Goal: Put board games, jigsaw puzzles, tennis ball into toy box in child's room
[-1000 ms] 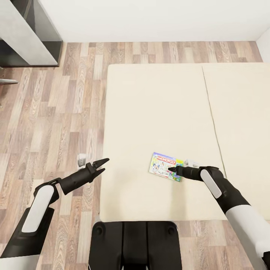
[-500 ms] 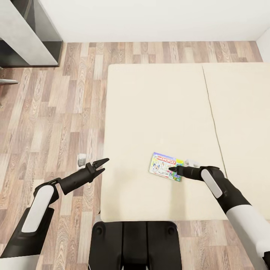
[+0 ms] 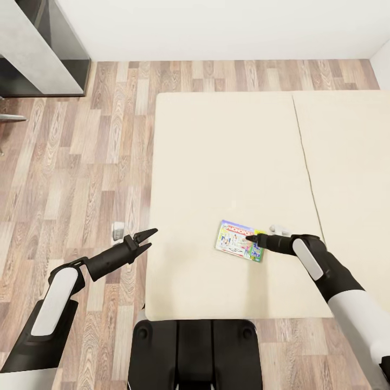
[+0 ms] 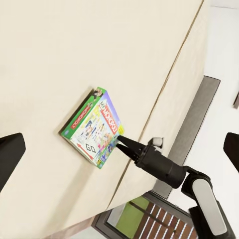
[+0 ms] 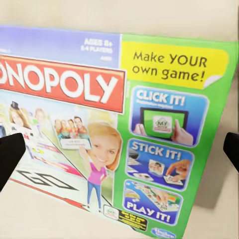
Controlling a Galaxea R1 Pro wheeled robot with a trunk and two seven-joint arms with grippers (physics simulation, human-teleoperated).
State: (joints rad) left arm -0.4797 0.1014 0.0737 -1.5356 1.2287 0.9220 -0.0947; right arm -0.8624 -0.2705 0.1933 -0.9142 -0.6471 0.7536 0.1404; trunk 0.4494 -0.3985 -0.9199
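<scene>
On the beige bed (image 3: pixel 227 162) the Monopoly board game (image 3: pixel 238 240) lay flat just ahead of the right gripper (image 3: pixel 252 238), whose fingers stood wide about it; light, stiff cardboard, probably best pinched across one edge.
</scene>
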